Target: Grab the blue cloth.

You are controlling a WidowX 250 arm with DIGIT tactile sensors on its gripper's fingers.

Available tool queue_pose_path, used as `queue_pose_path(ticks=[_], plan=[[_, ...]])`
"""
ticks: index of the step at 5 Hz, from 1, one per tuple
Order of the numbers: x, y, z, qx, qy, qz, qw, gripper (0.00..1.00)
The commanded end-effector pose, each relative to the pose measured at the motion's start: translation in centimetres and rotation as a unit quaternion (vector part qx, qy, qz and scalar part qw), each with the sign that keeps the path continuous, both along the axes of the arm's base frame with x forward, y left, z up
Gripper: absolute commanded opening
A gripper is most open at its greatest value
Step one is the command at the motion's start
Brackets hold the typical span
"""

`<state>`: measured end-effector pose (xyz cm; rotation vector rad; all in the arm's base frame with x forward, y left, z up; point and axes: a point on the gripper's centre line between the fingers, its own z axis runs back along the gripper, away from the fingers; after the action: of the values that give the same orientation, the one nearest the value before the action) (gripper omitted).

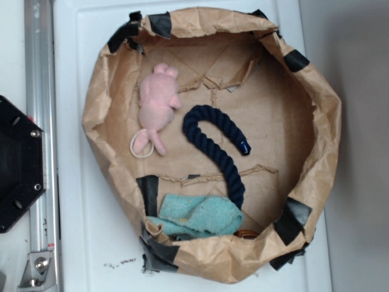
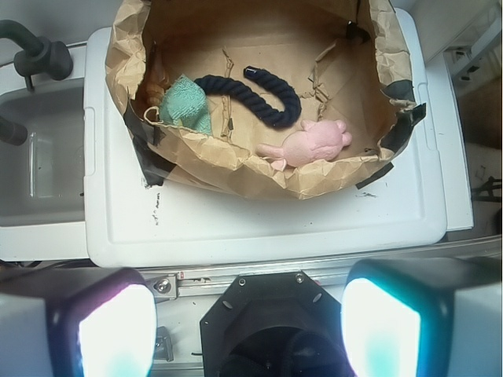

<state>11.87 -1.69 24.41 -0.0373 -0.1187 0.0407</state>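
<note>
The blue cloth (image 1: 197,218) lay crumpled in the lower part of the exterior frame, pressed against the inside wall of the brown paper enclosure (image 1: 328,121); in my wrist view it sat at the upper left (image 2: 187,106), tucked into the same wall.

A dark navy rope (image 1: 217,140) curved through the middle of the enclosure in the exterior view, and its lower end ran down to touch the right edge of the cloth. A pink plush toy (image 1: 157,103) lay at the upper left of the floor, well apart from the cloth, with a pale ring (image 1: 141,146) around its lower end. A small brown thing (image 1: 246,234) showed just right of the cloth; I could not tell what it was.

The crumpled paper wall, patched with black tape (image 1: 148,193), rose all round, and stood right beside the cloth on its lower and left sides. The open floor lay in the centre and right of the enclosure. All of this rested on a white worktop (image 1: 85,231), with a metal rail (image 1: 37,91) down the left edge of the frame.

My pincer (image 2: 250,330) hung outside the enclosure, at the bottom of the wrist frame, above the rail and black base (image 2: 267,322). Its two fingers (image 2: 116,330) stood wide apart at the lower corners, with nothing between them.
</note>
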Motion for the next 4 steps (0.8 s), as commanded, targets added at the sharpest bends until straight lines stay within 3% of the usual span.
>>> queue_pose_path(ticks=[1,2,4], plan=[[0.0,0.0,0.0,0.0,0.0,0.0,1.0,1.0],[5.0,0.5,-4.1,0.003,-0.005,0.06,0.998,1.0],[10.3,1.1,-9.4,-0.071,0.035,0.121,0.99,1.0]])
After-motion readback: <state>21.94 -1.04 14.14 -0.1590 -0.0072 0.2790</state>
